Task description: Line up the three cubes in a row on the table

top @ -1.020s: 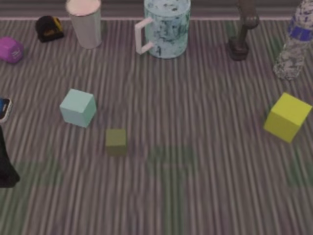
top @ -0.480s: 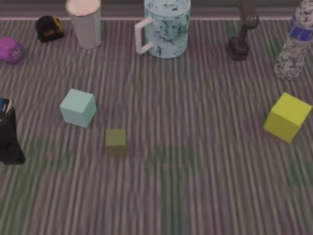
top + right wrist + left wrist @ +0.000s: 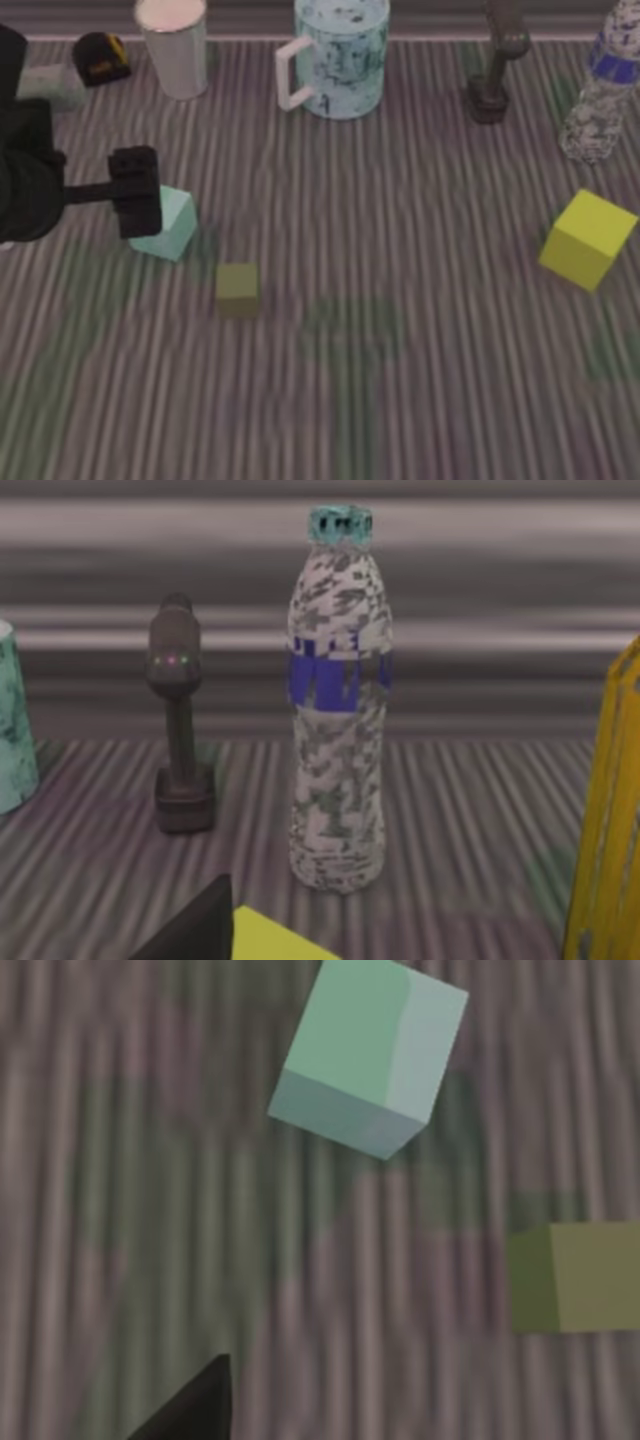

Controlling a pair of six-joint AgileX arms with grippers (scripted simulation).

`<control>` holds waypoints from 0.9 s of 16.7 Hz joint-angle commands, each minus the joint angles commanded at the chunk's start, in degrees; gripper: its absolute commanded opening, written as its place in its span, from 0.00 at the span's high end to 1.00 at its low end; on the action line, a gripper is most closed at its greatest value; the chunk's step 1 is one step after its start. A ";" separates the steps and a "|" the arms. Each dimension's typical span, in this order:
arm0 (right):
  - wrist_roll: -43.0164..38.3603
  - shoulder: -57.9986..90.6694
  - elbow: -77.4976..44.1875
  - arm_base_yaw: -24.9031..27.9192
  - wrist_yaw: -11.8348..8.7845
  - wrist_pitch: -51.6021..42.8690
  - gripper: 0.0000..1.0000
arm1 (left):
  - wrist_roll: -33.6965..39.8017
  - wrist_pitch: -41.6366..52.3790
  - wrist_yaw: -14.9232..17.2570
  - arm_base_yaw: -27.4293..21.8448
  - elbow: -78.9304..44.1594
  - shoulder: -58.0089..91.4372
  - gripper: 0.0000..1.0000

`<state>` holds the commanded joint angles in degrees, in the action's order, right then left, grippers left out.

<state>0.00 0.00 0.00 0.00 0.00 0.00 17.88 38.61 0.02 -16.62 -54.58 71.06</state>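
Three cubes lie apart on the striped table (image 3: 400, 400). The mint-teal cube (image 3: 172, 226) (image 3: 365, 1055) is at the left, with the small olive-green cube (image 3: 237, 289) (image 3: 580, 1275) just right of it and nearer the front. Far to the right sits the yellow cube (image 3: 588, 240) (image 3: 275, 940). My left gripper (image 3: 135, 192) hovers over the mint cube's left edge, open, holding nothing; only one dark finger (image 3: 200, 1410) shows in the left wrist view. The right arm is outside the top view; one finger (image 3: 195, 930) of its open gripper shows beside the yellow cube.
Along the back edge stand a black-and-yellow tape measure (image 3: 100, 57), a white cup (image 3: 172, 45), a speckled teal mug (image 3: 340, 55), a dark upright tool (image 3: 495, 70) (image 3: 180, 730) and a speckled bottle (image 3: 600, 95) (image 3: 338, 710). A tall yellow object (image 3: 610, 810) shows in the right wrist view.
My left arm has swung in from the table's left edge, upward and to the right, bringing its gripper over the mint cube. No cube has moved.
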 joint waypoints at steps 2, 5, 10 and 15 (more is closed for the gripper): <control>0.00 0.00 0.00 0.00 0.00 0.00 0.00 | 2.80 6.22 0.05 -2.67 -8.43 10.86 0.00; 0.00 0.00 0.00 0.00 0.00 0.00 0.00 | 6.58 14.30 0.11 -6.22 -20.05 25.46 0.00; 0.00 0.00 0.00 0.00 0.00 0.00 0.00 | 11.12 23.43 0.11 -10.36 -34.34 42.80 0.00; 0.00 0.00 0.00 0.00 0.00 0.00 0.00 | 12.44 25.92 0.09 -11.51 -38.52 47.51 0.00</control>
<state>0.00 0.00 0.00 0.00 0.00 0.00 30.32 64.53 0.11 -28.13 -93.10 118.57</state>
